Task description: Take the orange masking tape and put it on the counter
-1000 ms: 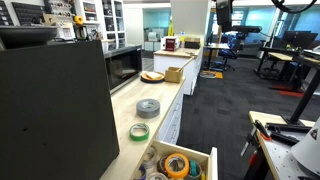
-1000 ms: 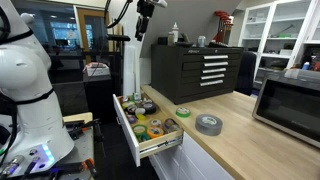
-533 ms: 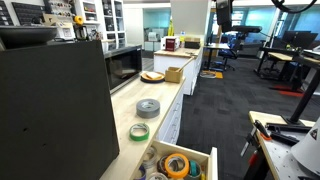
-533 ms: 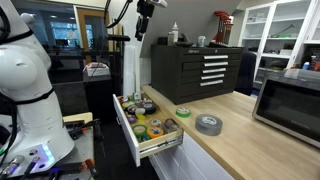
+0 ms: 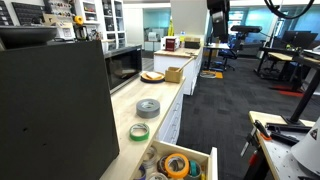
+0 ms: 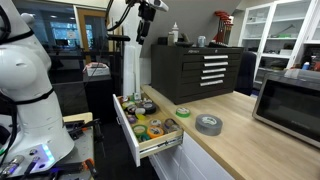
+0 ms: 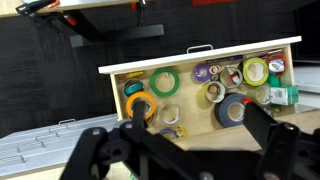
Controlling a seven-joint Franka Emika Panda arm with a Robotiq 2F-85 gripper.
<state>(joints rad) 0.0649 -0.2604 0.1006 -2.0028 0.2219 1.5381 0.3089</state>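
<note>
Wrist view — fingers (image 7: 268, 140) wide over drawer (image 7: 190, 100)

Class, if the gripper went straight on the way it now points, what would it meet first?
Most likely the open drawer of tape rolls below the gripper. Nothing shows in between. Which roll it would meet first is unclear.

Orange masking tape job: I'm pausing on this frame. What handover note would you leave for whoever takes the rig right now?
End effector: open, empty, high above the open drawer.
Orange masking tape: lying in the drawer among other rolls, untouched.
Counter: holds a grey roll and a green roll; no orange tape on it.
Done: nothing yet.
Left: descend, grasp the orange tape, lift it, set it on the counter.
</note>
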